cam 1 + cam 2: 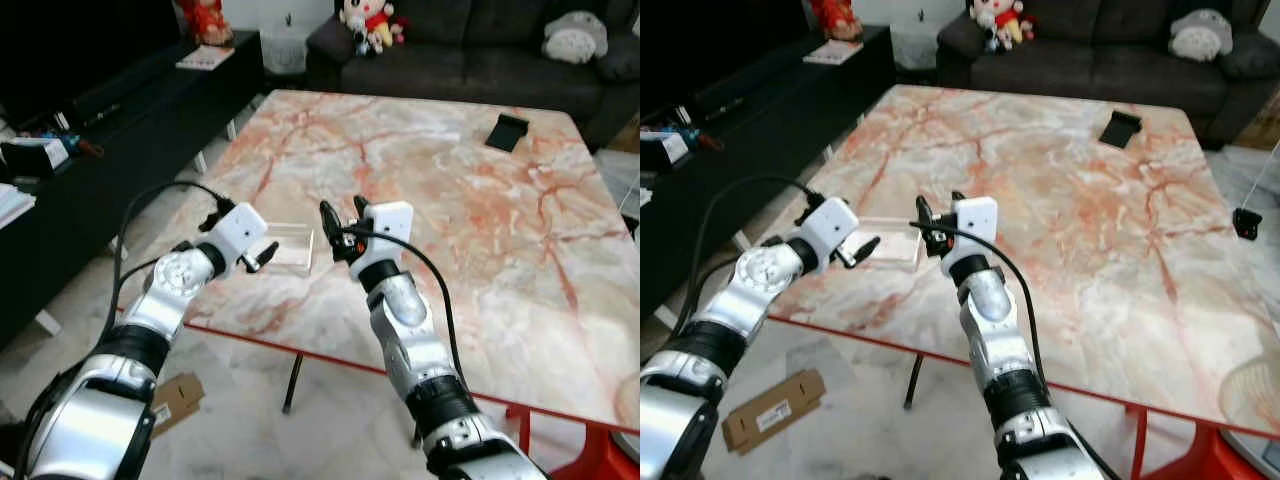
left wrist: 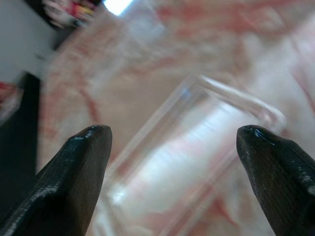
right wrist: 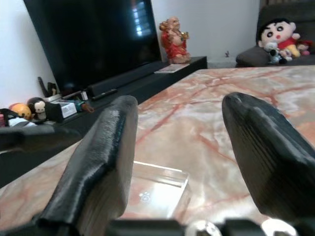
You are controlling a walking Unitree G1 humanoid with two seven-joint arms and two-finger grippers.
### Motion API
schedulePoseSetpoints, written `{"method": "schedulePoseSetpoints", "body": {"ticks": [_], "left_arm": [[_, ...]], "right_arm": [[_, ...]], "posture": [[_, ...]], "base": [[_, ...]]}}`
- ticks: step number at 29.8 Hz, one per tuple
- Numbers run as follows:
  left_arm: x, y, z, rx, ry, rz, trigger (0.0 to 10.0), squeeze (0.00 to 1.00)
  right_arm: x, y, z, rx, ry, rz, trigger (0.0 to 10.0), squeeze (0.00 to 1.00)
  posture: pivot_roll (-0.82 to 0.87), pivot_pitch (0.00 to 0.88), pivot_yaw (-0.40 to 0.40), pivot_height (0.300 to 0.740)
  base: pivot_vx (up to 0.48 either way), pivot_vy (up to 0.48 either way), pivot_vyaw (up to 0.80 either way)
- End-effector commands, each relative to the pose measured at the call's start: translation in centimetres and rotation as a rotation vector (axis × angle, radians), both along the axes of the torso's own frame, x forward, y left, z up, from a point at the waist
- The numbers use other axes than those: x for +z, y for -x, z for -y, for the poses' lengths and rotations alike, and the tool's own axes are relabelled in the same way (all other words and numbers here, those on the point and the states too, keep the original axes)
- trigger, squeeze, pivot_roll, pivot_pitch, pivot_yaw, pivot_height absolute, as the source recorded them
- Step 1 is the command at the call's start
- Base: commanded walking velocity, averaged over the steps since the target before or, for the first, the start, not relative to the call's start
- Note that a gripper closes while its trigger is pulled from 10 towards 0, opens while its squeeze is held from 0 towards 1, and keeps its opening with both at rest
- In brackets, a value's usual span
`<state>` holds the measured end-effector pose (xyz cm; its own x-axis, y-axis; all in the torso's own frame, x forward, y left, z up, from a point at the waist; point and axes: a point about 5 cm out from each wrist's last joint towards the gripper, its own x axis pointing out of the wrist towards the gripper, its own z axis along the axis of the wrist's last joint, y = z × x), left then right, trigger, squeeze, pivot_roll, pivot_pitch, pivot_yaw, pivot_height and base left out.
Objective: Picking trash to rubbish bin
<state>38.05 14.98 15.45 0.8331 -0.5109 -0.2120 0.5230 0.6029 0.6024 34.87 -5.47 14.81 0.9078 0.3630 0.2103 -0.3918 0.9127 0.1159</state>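
1. Target — a clear plastic tray (image 1: 288, 243), flat and rectangular with a low raised rim, lying on the marble table (image 1: 470, 230) near its front-left edge, lower-centre-left in the head views.
2. Left hand (image 1: 262, 254) sits just beside the tray's near-left corner; its wrist view shows both black fingers (image 2: 74, 172) spread wide with the tray between and beyond them — released, nothing held.
3. Right hand (image 1: 340, 228) hovers just right of the tray, fingers (image 3: 106, 157) apart and pointing across it — also released and empty.
4. Handling, my judgement: thin transparent plastic, so very light, semi-stiff but it will flex or crack under a hard pinch. Smooth and glossy on polished marble — likely to skate away if pushed from one side.
5. Where to grip: lying flat, it leaves only the rim to take. Pinch the raised rim on the near long side with one finger inside the wall, one outside; or tip it up against the other hand first.
6. Risk: clear material makes the edges hard to read, easy to misjudge depth and close on air.
7. No bin visible in these views; a cardboard scrap (image 1: 773, 409) lies on the floor, lower left.
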Motion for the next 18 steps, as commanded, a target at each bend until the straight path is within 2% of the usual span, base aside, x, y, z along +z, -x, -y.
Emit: {"method": "schedulePoseSetpoints", "body": {"ticks": [1,6,9,10,13,18], "left_arm": [[-0.4,-0.1,0.3,-0.033,-0.041,-0.05,10.0,0.0],[-0.5,-0.4,0.9,-0.068,-0.033,-0.136,10.0,0.0],[-0.7,-0.7,0.8,-0.032,-0.055,-0.177,10.0,0.0],[-1.0,-0.9,0.6,0.0,-0.138,-0.173,10.0,0.0],[-1.0,-1.0,0.8,0.016,-0.097,-0.198,10.0,0.0],[-1.9,-0.8,0.6,0.018,-0.203,-0.236,10.0,0.0]], "right_arm": [[0.1,0.2,-0.4,0.011,-0.01,-0.003,10.0,0.0],[0.1,0.1,0.0,0.001,-0.008,-0.004,10.0,0.0],[0.0,0.1,0.2,0.0,-0.006,-0.006,10.0,0.0],[0.0,0.2,0.1,0.001,-0.005,-0.006,10.0,0.0],[0.0,0.2,0.1,0.002,-0.01,-0.008,10.0,0.0],[0.0,0.2,0.0,0.012,-0.008,-0.01,10.0,0.0]], "posture": [[0.1,0.055,0.021,0.74],[0.09,0.063,0.017,0.74],[0.1,0.065,0.017,0.74],[0.09,0.068,0.015,0.74],[0.09,0.074,0.013,0.74],[0.1,0.089,0.006,0.74]], "base": [[0.0,0.0,0.0],[0.0,0.0,0.0],[0.0,0.0,0.0],[0.0,0.0,0.0],[0.0,0.0,0.0],[0.0,0.0,0.0]]}}
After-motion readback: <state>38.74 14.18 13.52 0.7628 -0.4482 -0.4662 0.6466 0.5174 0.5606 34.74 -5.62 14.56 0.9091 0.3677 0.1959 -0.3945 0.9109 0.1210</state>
